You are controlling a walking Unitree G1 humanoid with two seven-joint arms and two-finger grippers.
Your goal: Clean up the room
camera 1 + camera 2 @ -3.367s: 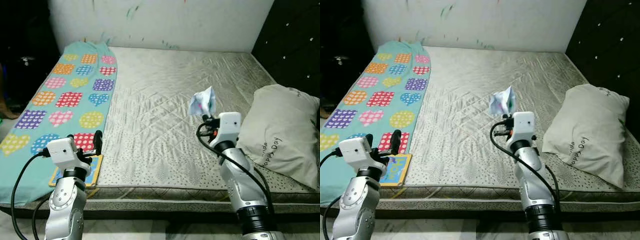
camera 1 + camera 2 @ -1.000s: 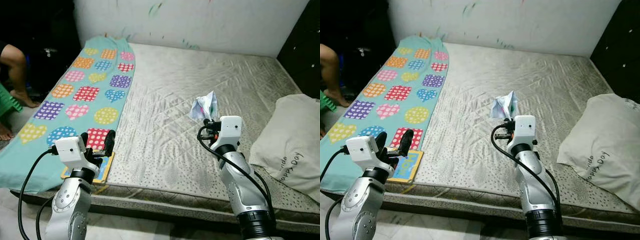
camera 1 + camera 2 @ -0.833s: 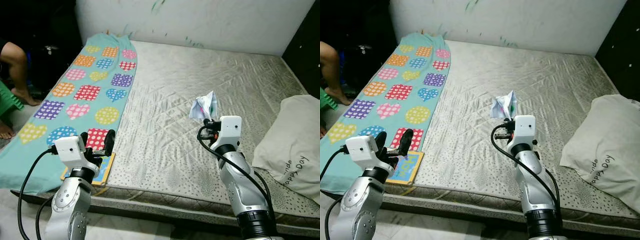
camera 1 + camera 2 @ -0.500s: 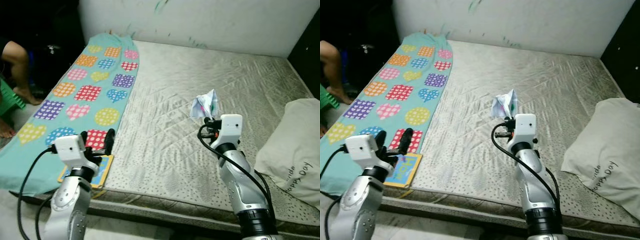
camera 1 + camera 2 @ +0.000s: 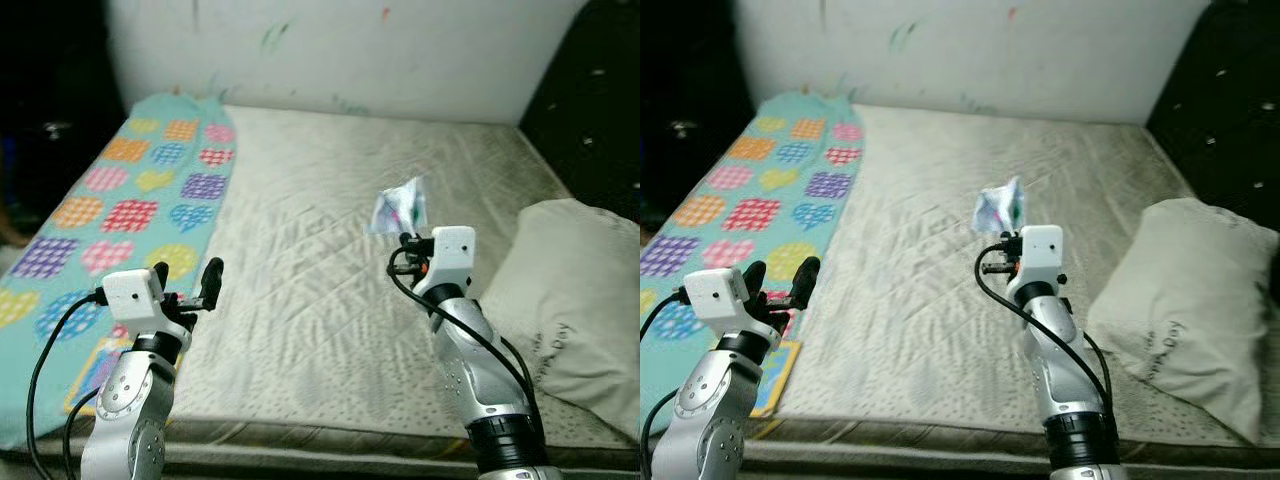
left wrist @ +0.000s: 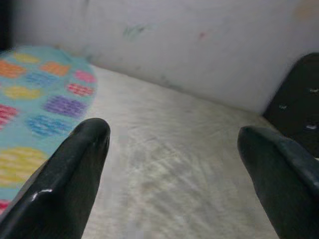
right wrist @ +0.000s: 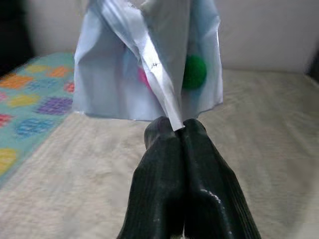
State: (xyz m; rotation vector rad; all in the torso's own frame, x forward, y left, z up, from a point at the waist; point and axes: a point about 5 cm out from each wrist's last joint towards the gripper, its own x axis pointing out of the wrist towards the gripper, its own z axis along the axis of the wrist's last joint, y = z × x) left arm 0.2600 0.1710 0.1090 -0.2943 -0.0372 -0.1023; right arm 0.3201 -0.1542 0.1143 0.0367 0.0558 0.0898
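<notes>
Blanket (image 5: 120,190) along mattress (image 5: 330,250) left side, pillow (image 5: 575,300) on right, wall (image 5: 350,45) behind.

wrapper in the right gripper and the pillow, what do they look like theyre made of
Wrapper: likely thin plastic film or coated paper, pale blue and slightly glossy, with sharp creases and printed pink and green spots; the right gripper pinches its edge. Pillow: soft woven cloth, matte off-white, softly rumpled with printed lettering.

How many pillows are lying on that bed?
1. A beige fabric pillow with printed lettering lies at the right edge of the grey quilted mattress, to the right of the right gripper. Others may sit outside the frame.
</notes>
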